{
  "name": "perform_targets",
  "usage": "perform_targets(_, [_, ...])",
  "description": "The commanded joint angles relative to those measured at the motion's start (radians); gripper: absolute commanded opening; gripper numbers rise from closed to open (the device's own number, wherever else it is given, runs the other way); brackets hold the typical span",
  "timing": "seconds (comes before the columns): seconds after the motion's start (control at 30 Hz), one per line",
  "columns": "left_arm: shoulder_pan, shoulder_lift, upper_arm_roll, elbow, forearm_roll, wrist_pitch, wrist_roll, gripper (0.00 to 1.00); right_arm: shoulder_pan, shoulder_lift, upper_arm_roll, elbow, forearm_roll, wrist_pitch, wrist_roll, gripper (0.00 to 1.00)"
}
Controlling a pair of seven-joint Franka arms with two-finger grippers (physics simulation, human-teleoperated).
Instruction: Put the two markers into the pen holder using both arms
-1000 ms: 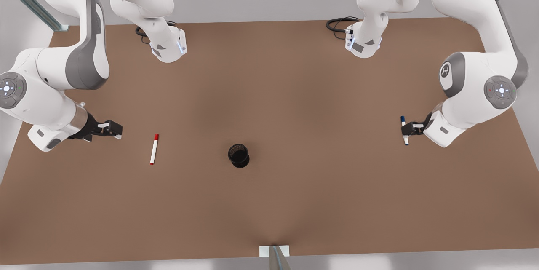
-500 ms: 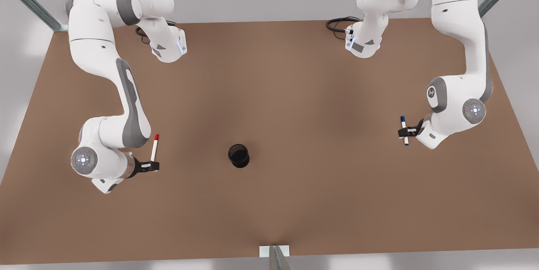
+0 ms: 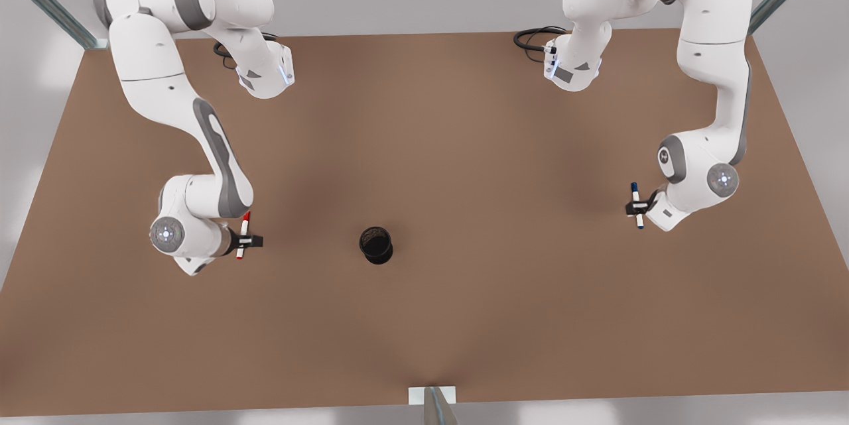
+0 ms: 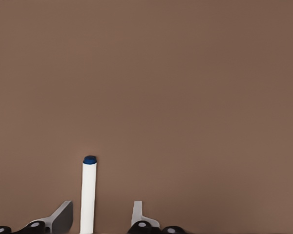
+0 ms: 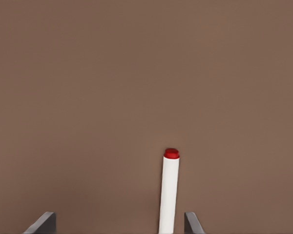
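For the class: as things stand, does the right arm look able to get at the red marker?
Probably yes. The right gripper already straddles the red marker, its fingers open on either side of the barrel with nothing between them; it has not closed yet.

2 white jointed arms; grey joint sections; black grippers; black cable loops at bases

left pincer (image 3: pixel 638 207) spread, right pincer (image 3: pixel 247 240) spread
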Motion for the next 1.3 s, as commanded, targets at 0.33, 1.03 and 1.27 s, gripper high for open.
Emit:
perform_targets(0.33, [0.029, 0.05, 0.001, 0.015, 0.002, 0.075, 0.118, 0.56, -0.053, 0.03, 0.021, -0.138, 0.0, 0.285, 0.024, 0.6])
perform_targets(1.03, [0.031, 0.128, 0.008, 0.05, 0.002, 0.113, 0.113, 0.39, -0.068, -0.013, 0.049, -0.169, -0.002, 0.295, 0.001, 0.21])
perform_targets(1.27, [0.031, 0.136, 0.006, 0.05, 0.001, 0.115, 0.111, 0.37, -0.065, -0.086, 0.179, 0.061, -0.003, 0.215, 0.005, 0.21])
